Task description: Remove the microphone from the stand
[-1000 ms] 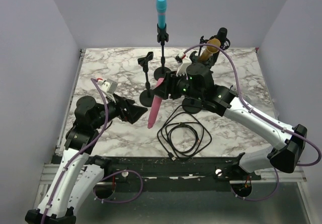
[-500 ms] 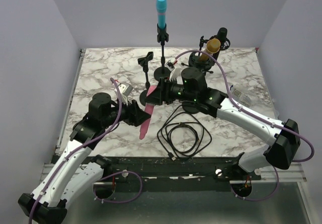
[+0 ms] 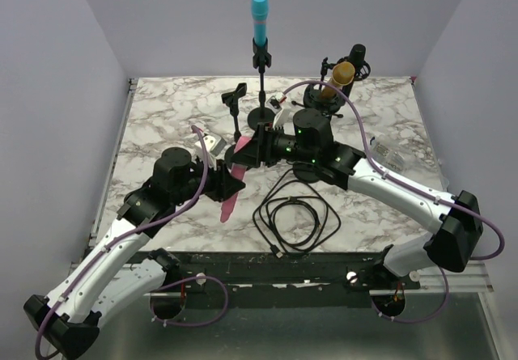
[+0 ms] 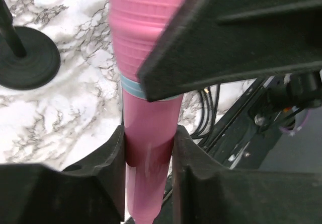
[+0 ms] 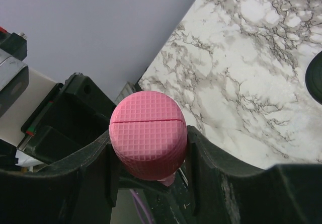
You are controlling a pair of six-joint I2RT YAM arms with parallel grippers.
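The pink microphone (image 3: 229, 203) hangs tilted above the table, off any stand, head up and handle down. My right gripper (image 3: 248, 150) is shut on its gridded head (image 5: 147, 133), one finger on each side. My left gripper (image 3: 230, 184) is shut on the smooth handle (image 4: 148, 158) below the pale blue ring, its fingers (image 4: 108, 158) pressed to both sides. In the left wrist view a finger of the right gripper (image 4: 241, 32) covers part of the head. The empty stand (image 3: 235, 101) with its black clip rises just behind the microphone.
A blue microphone (image 3: 259, 16) stands in a tall stand at the back. A gold microphone (image 3: 341, 74) and a black one (image 3: 356, 55) sit at the back right. A coiled black cable (image 3: 295, 214) lies near the front. A round stand base (image 4: 27, 60) sits behind the handle.
My left arm has swung right to the pink microphone and its gripper has shut on the handle. The right gripper has shifted the microphone slightly left and kept its hold.
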